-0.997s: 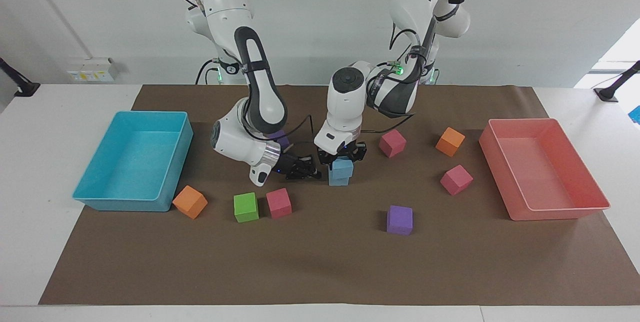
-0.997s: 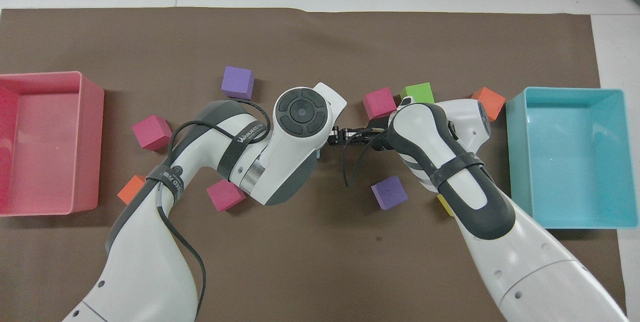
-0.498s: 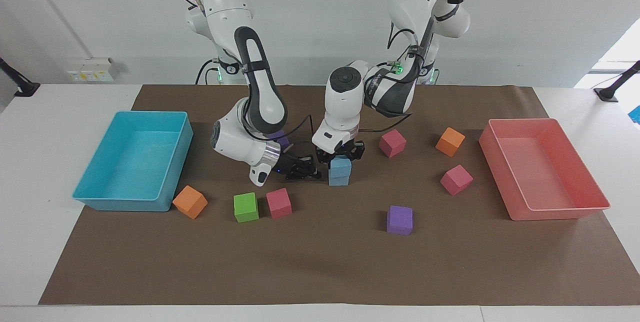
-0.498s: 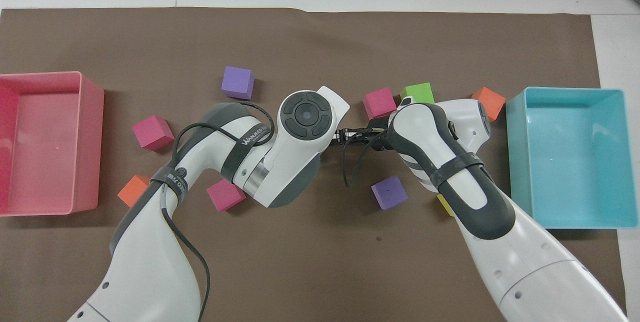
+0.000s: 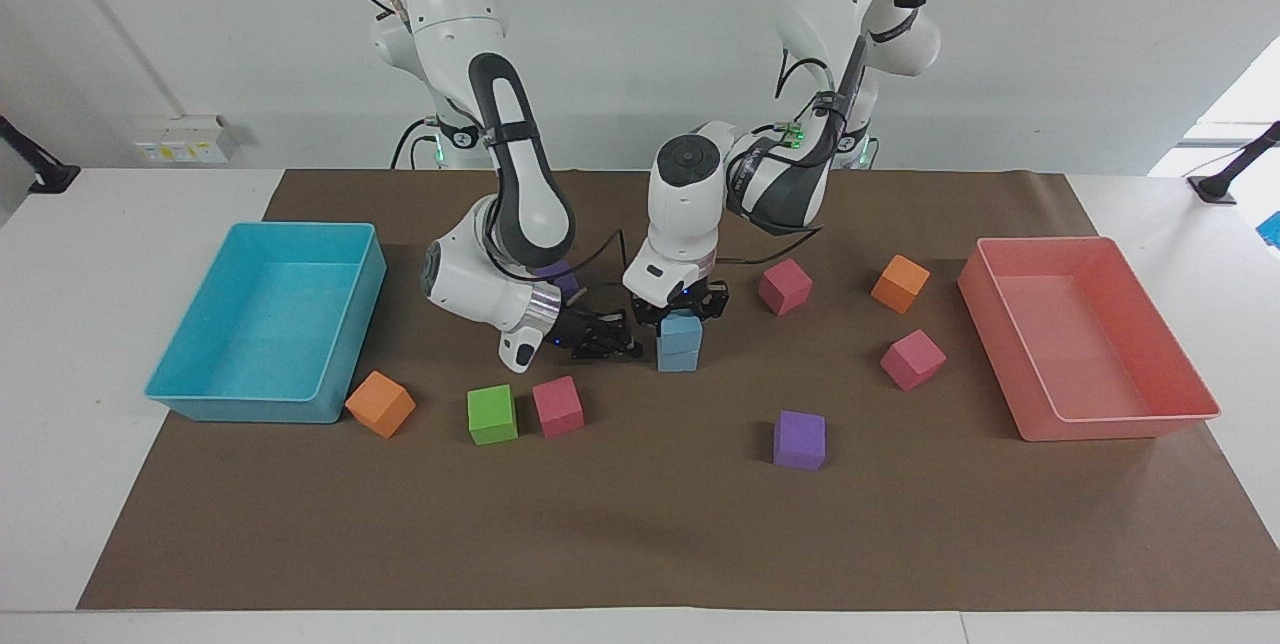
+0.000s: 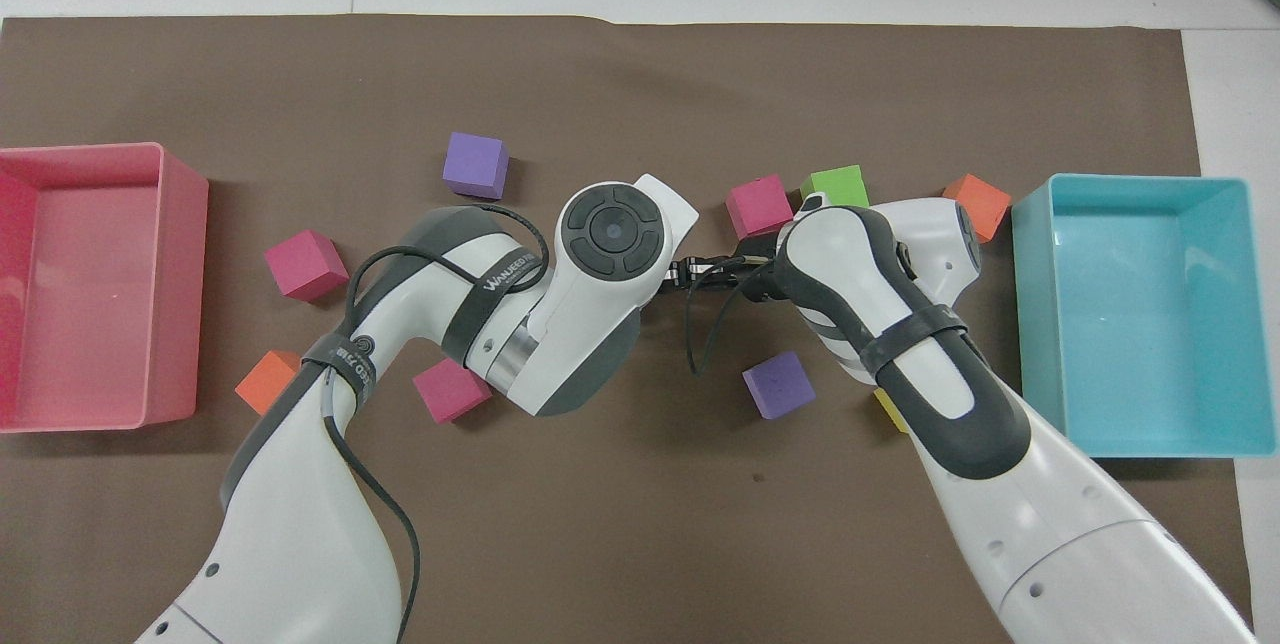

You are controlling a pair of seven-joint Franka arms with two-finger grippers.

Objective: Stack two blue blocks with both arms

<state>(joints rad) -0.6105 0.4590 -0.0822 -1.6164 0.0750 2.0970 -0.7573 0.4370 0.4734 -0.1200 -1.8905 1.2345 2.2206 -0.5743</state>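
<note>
I have the white jointed left arm [image 5: 770, 186] bent low over mid-table, its black two-finger left gripper [image 5: 681, 316] pointing straight down, clamped. My white right arm [image 5: 505, 214] folds down alongside, its black right gripper [image 5: 612, 339] slanted down sideways just beside it, fingertips together

A plain white wall [image 5: 640, 44] fills the upper frame; a white rectangular socket box [image 5: 180, 139] sits upper left; bright daylight from a window [image 5: 1240, 114] enters upper right.
</note>
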